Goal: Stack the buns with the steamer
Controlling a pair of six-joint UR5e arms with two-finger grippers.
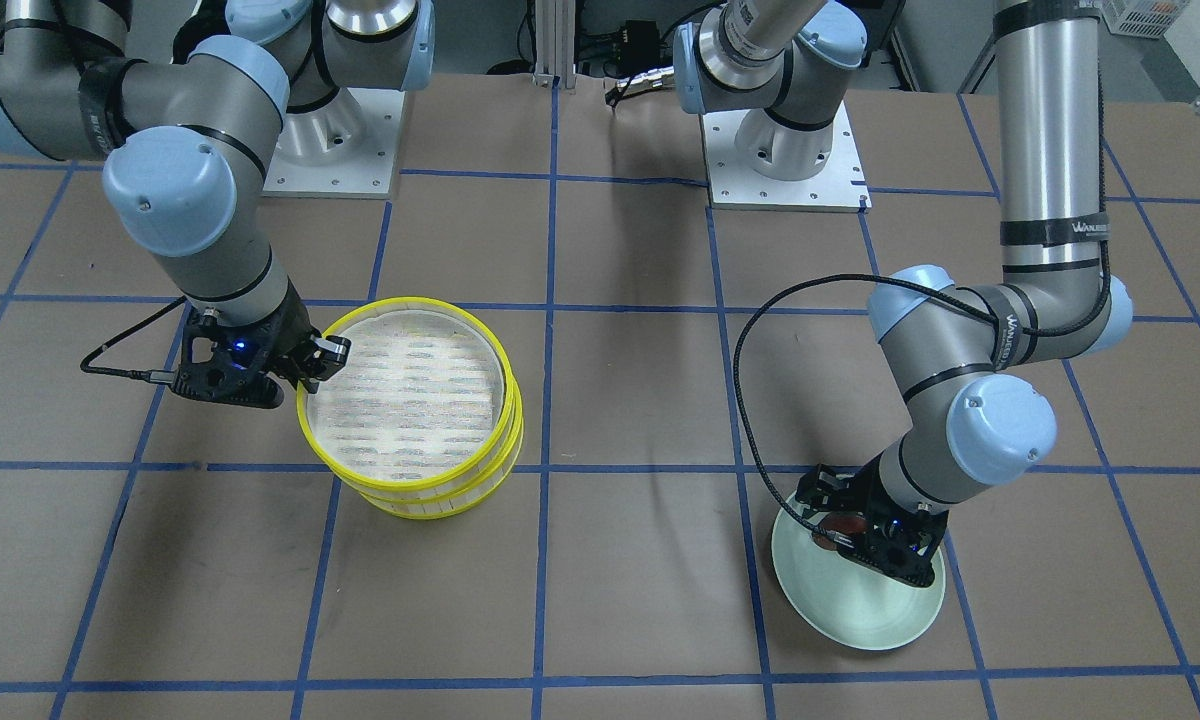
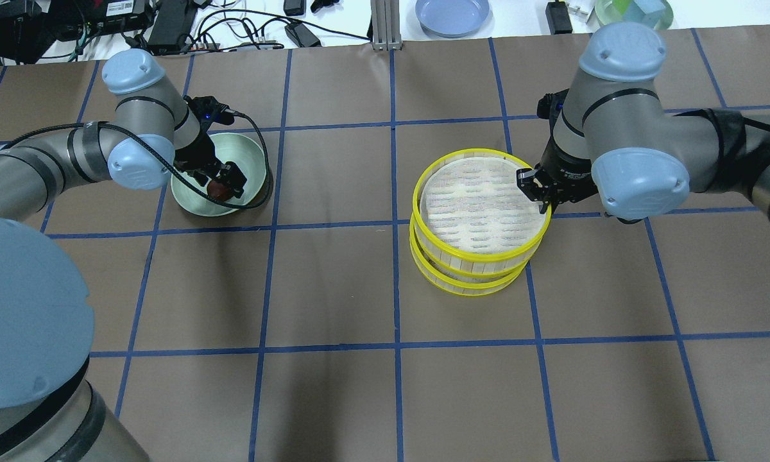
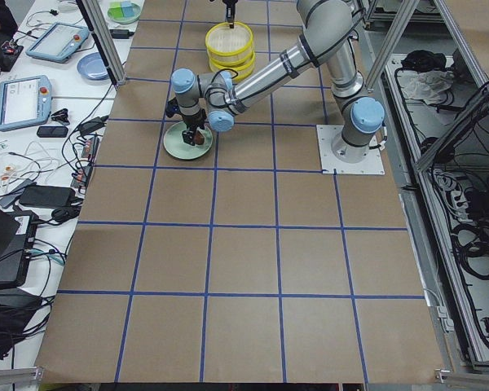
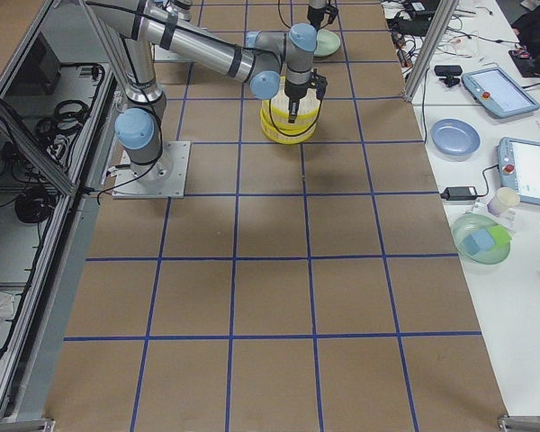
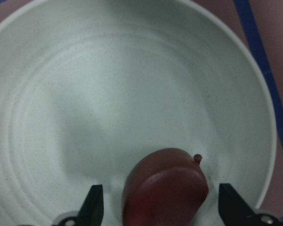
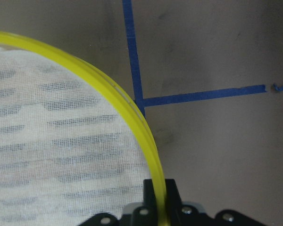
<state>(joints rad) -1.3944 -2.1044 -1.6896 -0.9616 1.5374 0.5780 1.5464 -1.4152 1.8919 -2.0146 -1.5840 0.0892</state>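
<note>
- over the robot's left half of the table (image 2: 333, 289), the left gripper (image 2: 221, 186) hangs low inside the pale green plate (image 2: 251, 153), fingers pointing down.
- its fingers (image 5: 95, 207) are spread apart, one on each side of the reddish-brown bun (image 5: 165, 188); the wrist view shows a sliver of plate between each finger and the bun, so nothing is clamped.
- the bun lies on the plate's floor, off its middle and towards the rim, with a tiny nub sticking out at its top edge.
- on the other half, the two yellow-rimmed tiers of the steamer stand one on the other, beside a crossing of the blue tape (image 2: 394, 289) lines.
- the upper steamer tray (image 2: 481, 199) is not squarely over the lower steamer tray (image 2: 468, 285): it is offset, so the lower rim peeks out along one side.
- the right gripper (image 2: 538, 192) is pinched closed on the upper tray's yellow rim, one finger inside the wall and one outside, as the wrist view shows.
- the upper tray's white slatted floor is bare.
- whether the upper tray rests fully on the lower one or is raised a little, i cannot tell.
</note>
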